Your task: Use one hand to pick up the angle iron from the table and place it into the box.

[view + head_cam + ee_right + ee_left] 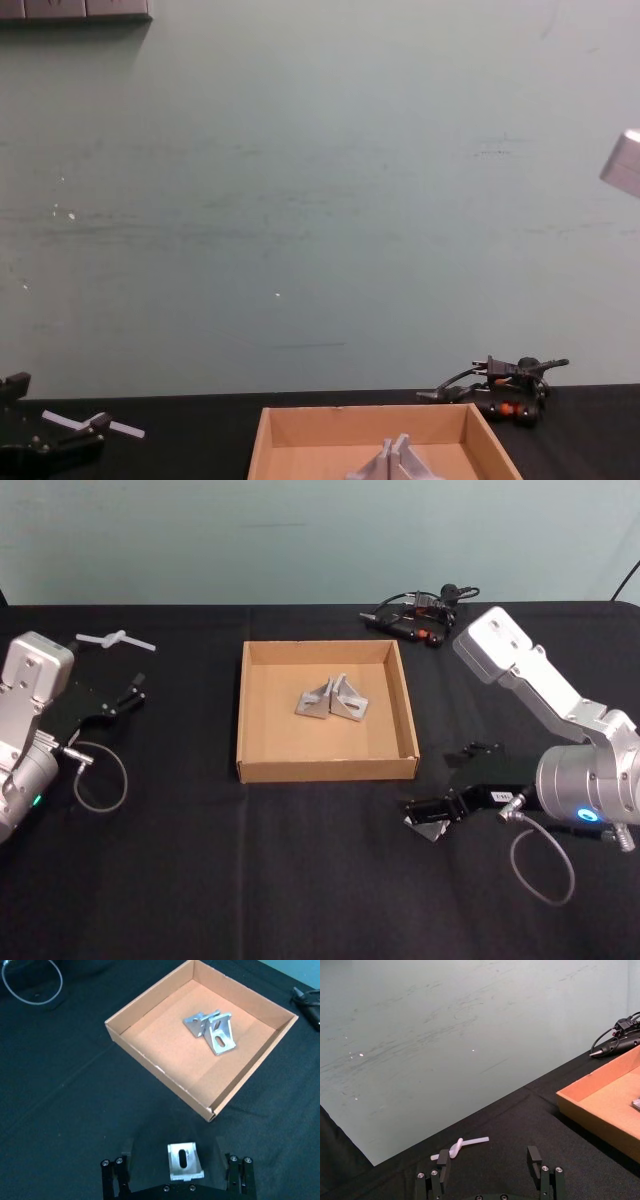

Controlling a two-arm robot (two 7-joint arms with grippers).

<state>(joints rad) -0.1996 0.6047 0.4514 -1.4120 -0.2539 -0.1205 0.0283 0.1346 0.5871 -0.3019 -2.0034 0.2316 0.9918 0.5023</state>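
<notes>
A silver angle iron lies on the black table, just right of the box's front corner. My right gripper is low over it and open, with one finger on either side of the piece and a gap to each. The tan cardboard box sits mid-table and holds two more angle irons leaning on each other. My left gripper rests open and empty at the far left.
A white plastic piece lies on the table at the back left. A black tool with a cable sits behind the box at the right. Grey cable loops hang by both wrists.
</notes>
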